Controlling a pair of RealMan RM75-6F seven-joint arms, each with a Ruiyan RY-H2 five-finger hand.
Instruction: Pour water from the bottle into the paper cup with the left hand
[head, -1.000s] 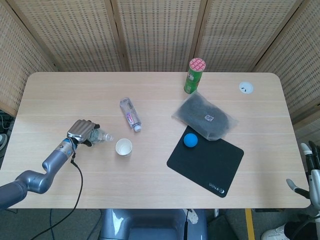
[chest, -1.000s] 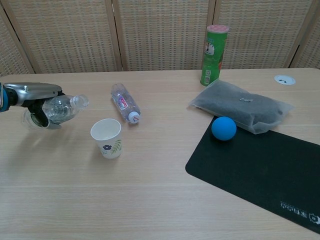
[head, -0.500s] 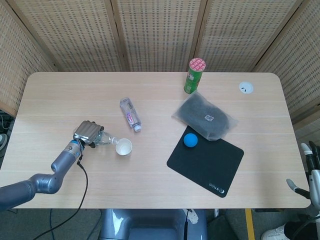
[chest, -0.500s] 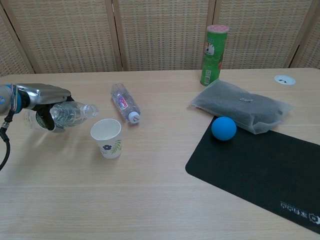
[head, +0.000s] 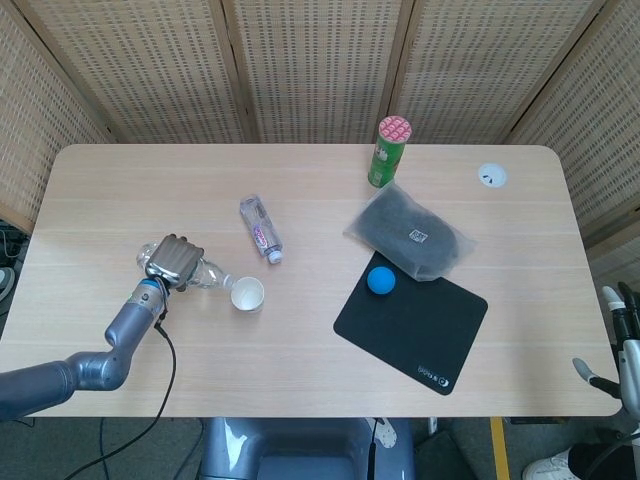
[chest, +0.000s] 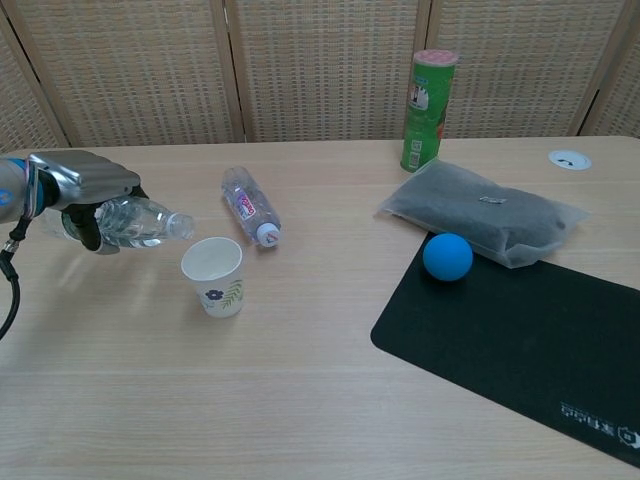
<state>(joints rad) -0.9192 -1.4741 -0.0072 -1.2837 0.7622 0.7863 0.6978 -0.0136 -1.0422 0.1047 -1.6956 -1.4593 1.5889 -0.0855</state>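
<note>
My left hand (head: 176, 259) (chest: 85, 185) grips a clear plastic bottle (head: 205, 273) (chest: 142, 220) held above the table and tipped on its side. Its neck points right and slightly down, ending just left of and above the rim of the white paper cup (head: 247, 294) (chest: 213, 275). The cup stands upright with a leaf print on its side. No stream of water is visible. My right hand is at the far right edge of the head view (head: 620, 325), off the table, too cut off to read.
A second bottle (head: 261, 229) (chest: 249, 206) lies flat behind the cup. A green can (head: 388, 151) (chest: 429, 97) stands at the back. A grey pouch (head: 410, 232) (chest: 484, 211) and a blue ball (head: 380, 280) (chest: 447, 256) sit by a black mat (head: 412, 322) (chest: 530, 330) on the right.
My left hand carried the bottle rightward to the cup, then tilted it so the base rose and the neck dipped toward the rim. The cup has not moved.
</note>
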